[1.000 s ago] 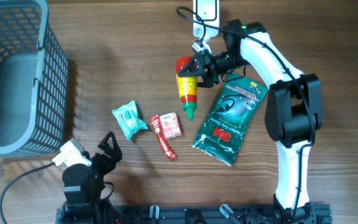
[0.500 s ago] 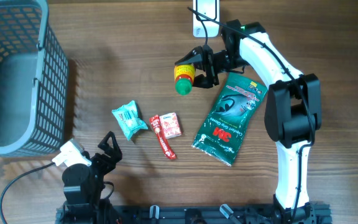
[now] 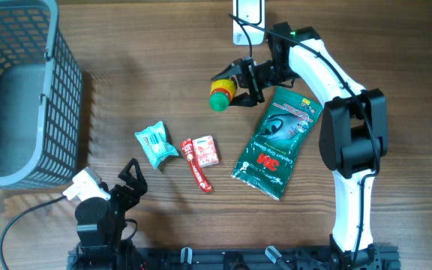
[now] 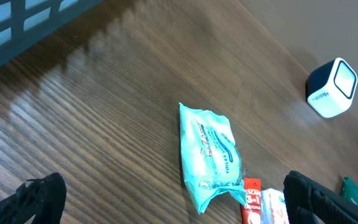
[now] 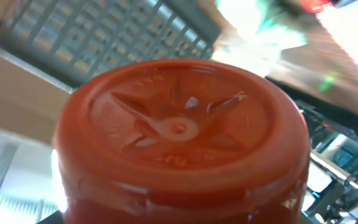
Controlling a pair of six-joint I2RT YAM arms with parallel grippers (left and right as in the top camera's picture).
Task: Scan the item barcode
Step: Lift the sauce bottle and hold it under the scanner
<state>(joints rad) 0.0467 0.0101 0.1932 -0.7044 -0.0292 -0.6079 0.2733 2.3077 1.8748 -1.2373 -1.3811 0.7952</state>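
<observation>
bottle [image 3: 221, 94]: red-and-yellow sauce bottle with a green cap, held by the right tool and tipped so the cap faces up toward the overhead camera; it's near the scanner, just below it in that view
right tool [image 3: 240, 81]: clamped on the bottle's body, a finger on either side; its wrist cam shows pretty much only the bottle's red base
scanner [image 3: 247, 15]: white, at the far edge of the surface [image 3: 141, 67]
left tool [image 3: 133, 178]: wide open, gripping nothing, near the teal packet [image 3: 156, 144]
other stuff: green 3M pack [image 3: 276, 142], small red box [image 3: 206, 150] and red stick [image 3: 197, 169] side by side, grey basket [image 3: 66, 90] on the left arm's side
</observation>
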